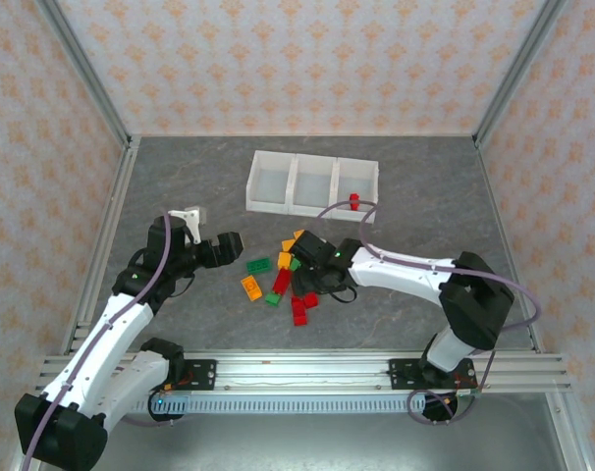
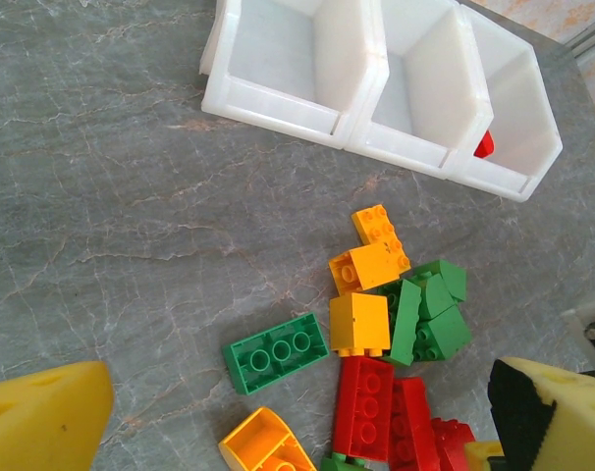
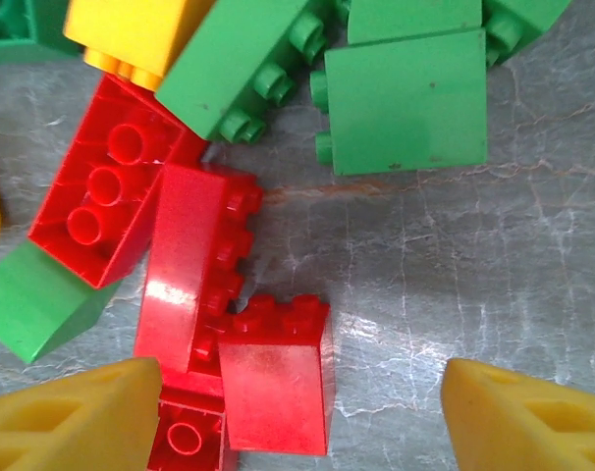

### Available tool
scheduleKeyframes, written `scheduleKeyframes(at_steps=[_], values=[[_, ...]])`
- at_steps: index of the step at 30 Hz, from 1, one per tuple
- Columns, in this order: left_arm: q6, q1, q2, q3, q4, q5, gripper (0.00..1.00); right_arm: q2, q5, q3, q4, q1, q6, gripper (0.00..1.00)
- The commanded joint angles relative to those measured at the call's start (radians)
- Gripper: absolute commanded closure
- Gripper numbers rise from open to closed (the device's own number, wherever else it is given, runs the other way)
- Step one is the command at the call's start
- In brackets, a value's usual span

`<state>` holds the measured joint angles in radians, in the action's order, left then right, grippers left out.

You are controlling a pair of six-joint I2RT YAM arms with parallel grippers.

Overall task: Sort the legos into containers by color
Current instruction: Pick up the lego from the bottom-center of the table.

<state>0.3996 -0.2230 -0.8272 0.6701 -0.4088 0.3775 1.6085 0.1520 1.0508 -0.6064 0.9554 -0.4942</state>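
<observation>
Legos [image 1: 286, 280]: loose mixed pile of red, green and orange on the table [image 1: 180, 177], just short of the tray [image 1: 268, 206], several touching or leaning on each other. One red brick [image 1: 354, 201] sits in the tray's right compartment; the other two look empty.

Right gripper [image 3: 297, 412] is low over the pile, jaws apart, nothing clamped. A small red brick [image 3: 276, 378] lies between them, off-centre and touching a longer red brick [image 3: 194, 265] lying on its side.

My read: the step is picking that small red one. Centre on it before closing, or the finger [image 3: 81, 422] nearest the neighbour drags both. Grip flat faces, not studs.

Left gripper [image 1: 231, 245] is wide apart and empty, beside the pile on its left. Best kept clear.
</observation>
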Motion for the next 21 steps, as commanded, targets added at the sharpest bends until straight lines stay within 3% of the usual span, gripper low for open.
scheduleKeyframes(at_steps=[1,10,21], values=[[0.003,-0.009,0.007,-0.002,-0.009,-0.023,0.01,0.022,0.002,-0.013,-0.018,0.011,0.014,0.30],[0.002,-0.011,0.002,-0.001,-0.011,-0.029,0.01,0.063,0.023,-0.048,0.013,0.011,0.021,0.40],[0.004,-0.011,0.019,-0.001,-0.016,-0.042,0.01,0.014,-0.092,-0.128,0.002,-0.018,-0.075,0.48]])
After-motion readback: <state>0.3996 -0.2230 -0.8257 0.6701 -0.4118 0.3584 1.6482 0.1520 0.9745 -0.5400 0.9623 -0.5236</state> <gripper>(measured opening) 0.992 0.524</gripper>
